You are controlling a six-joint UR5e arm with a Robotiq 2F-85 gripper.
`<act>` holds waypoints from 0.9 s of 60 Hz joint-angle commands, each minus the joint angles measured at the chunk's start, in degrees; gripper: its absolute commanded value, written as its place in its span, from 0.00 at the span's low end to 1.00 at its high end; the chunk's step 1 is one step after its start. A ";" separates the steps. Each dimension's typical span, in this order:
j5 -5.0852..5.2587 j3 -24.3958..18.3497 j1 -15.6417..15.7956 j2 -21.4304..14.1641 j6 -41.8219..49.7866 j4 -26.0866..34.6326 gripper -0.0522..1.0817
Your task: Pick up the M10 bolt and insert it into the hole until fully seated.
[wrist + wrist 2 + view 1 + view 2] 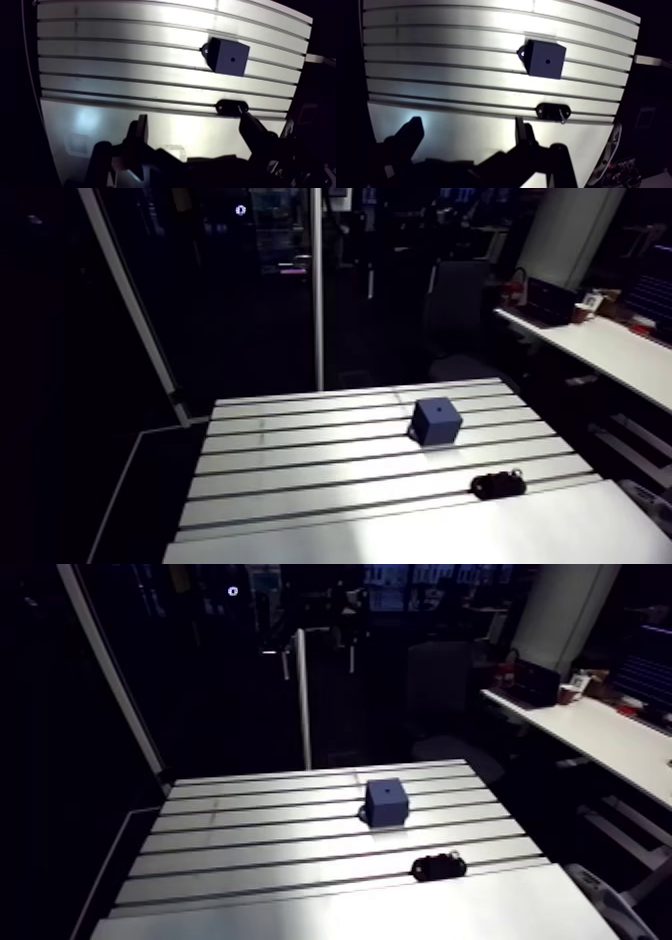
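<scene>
A dark blue cube stands on the slotted aluminium table, with a small round hole in its upper face. Nearer the table's front lies a small black piece with a shiny metal bit at one end; whether this is the bolt I cannot tell. In the wrist view my gripper hovers well above the table's smooth front strip, open, with nothing between its fingers. The black piece lies just ahead of one fingertip, and the cube is further ahead. The arm view does not show the gripper.
Long slots run across the table between me and the cube. A plain flat strip forms the table's front. The table ends in dark drop-offs on both sides.
</scene>
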 commanded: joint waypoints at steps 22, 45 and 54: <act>0.06 13.68 -15.64 -0.77 -11.97 -15.21 0.05; 0.50 20.15 -21.01 -2.68 -14.68 -22.79 0.05; 0.59 22.09 -22.24 -2.80 -14.86 -25.21 0.05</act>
